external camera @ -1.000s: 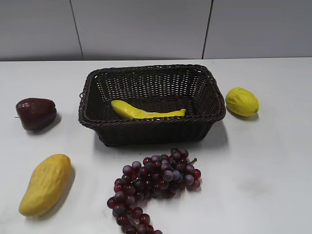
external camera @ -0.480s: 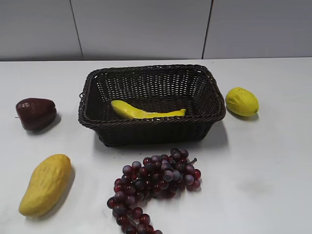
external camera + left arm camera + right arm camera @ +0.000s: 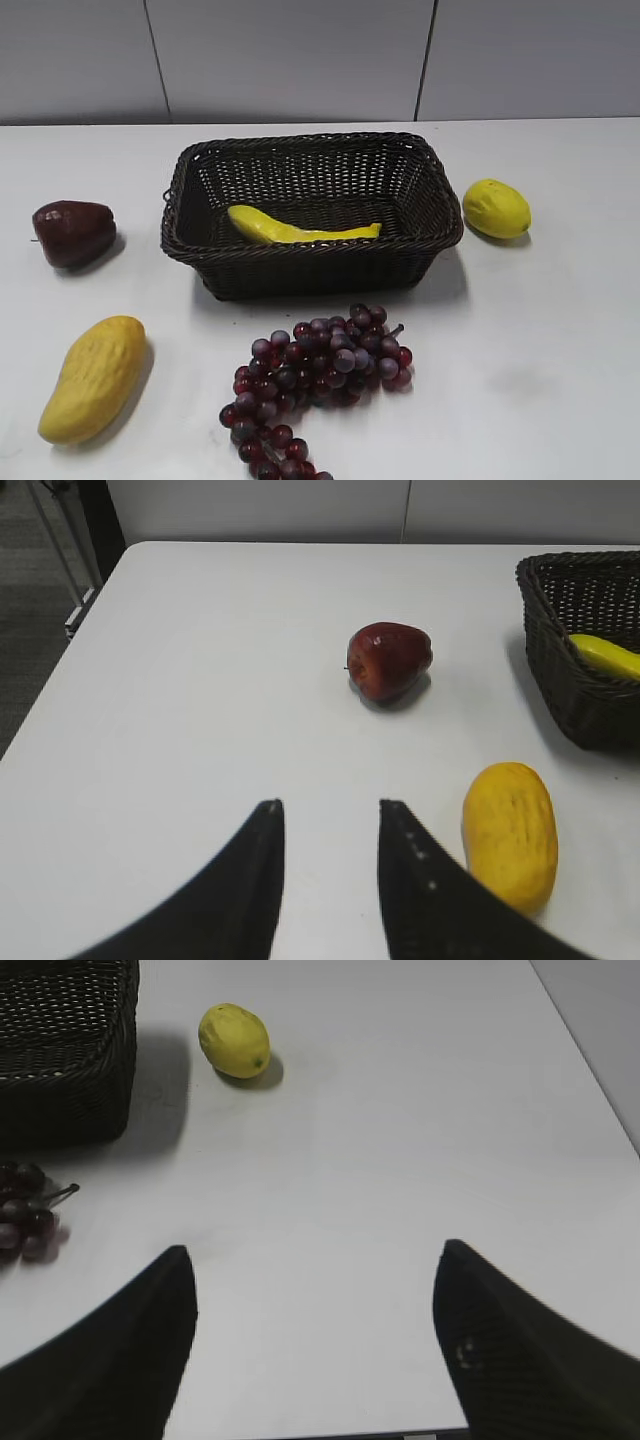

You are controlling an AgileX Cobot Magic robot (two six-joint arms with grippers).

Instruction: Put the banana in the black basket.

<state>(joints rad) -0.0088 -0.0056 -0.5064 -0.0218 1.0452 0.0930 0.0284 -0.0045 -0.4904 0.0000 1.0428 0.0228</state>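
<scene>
The banana (image 3: pixel 300 230) is seen lying inside the black basket (image 3: pixel 310 148); the left gripper (image 3: pixel 330 825) is held slightly parted, the right gripper (image 3: pixel 315 1275) spread wide, both empty.

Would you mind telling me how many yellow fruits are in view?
3. The banana lies inside the black basket, the mango sits on the table at front left, and the lemon rests right of the basket. None seem hidden.

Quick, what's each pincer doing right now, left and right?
Left pincer: open, holding nothing, above bare table near the mango.
Right pincer: open wide, holding nothing.
</scene>
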